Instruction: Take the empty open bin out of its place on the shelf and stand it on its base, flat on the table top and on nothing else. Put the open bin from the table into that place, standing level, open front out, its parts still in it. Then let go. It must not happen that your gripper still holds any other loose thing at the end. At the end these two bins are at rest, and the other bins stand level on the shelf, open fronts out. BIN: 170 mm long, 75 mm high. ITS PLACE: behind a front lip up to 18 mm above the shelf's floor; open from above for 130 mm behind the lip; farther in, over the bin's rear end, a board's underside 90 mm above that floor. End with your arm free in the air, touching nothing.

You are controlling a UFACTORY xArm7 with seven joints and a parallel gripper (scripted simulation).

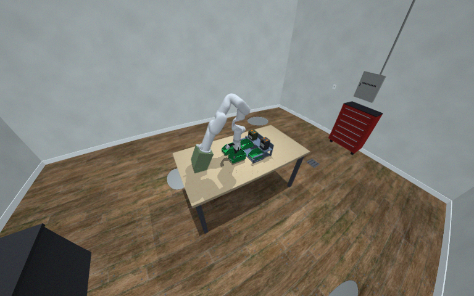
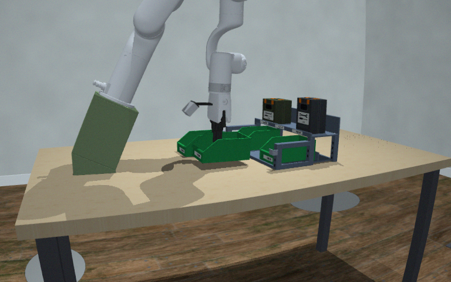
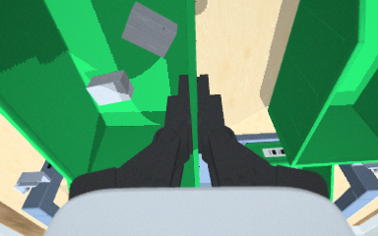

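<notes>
My gripper [image 1: 237,150] [image 2: 217,137] [image 3: 194,91] points down and is shut on a side wall of the green bin with parts [image 1: 237,156] [image 2: 229,152] [image 3: 153,86]. That bin hangs a little above the table, its labelled open front away from the shelf. Two grey parts show inside, a darker block [image 3: 150,29] and a lighter block [image 3: 110,88]. The other table bin [image 2: 189,151] [image 3: 310,74] stands behind it; no parts show in its visible inside. The blue-grey shelf [image 2: 333,123] has a bare middle place between a far bin [image 1: 246,143] [image 2: 266,137] and a near bin [image 1: 255,153] [image 2: 289,149].
Two tool cases, one olive [image 1: 252,135] [image 2: 280,111] and one black [image 1: 264,143] [image 2: 316,116], stand on the shelf's upper board. The shelf's near side frame [image 2: 294,165] rises beside the near bin. The arm's green base block [image 1: 201,160] [image 2: 103,133] stands on the table [image 2: 249,185] at the left.
</notes>
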